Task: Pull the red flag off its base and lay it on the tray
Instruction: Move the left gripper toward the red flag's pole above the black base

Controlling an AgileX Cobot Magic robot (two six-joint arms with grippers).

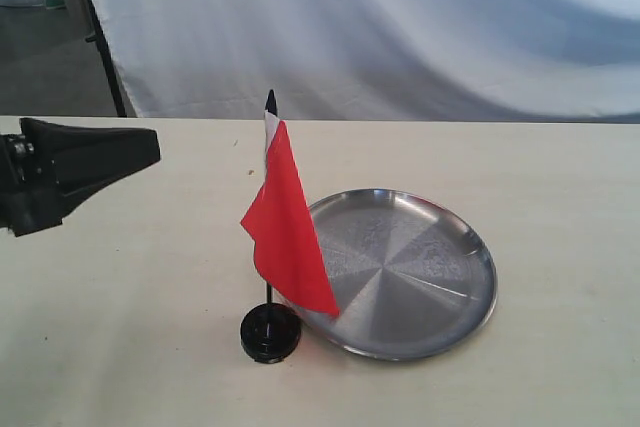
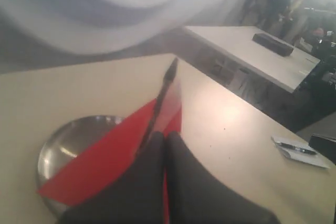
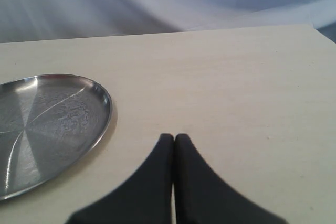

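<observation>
The red flag (image 1: 290, 222) stands upright on its black stick, plugged into the small black base (image 1: 270, 332) just in front of the left rim of the steel tray (image 1: 430, 277). My left gripper (image 1: 155, 150) hovers at the far left, shut and holding nothing, well apart from the flag. In the left wrist view its closed fingertips (image 2: 166, 136) point at the flag (image 2: 105, 156), with the tray (image 2: 68, 140) behind the cloth. My right gripper (image 3: 174, 137) is shut and empty above the table, beside the tray (image 3: 47, 124); the exterior view does not show it.
A white cloth backdrop (image 1: 400, 27) hangs behind the table, with a black stand leg (image 1: 105, 47) at its left. The left wrist view shows a paper with a pen (image 2: 299, 150) on the table and a second table (image 2: 252, 51) beyond.
</observation>
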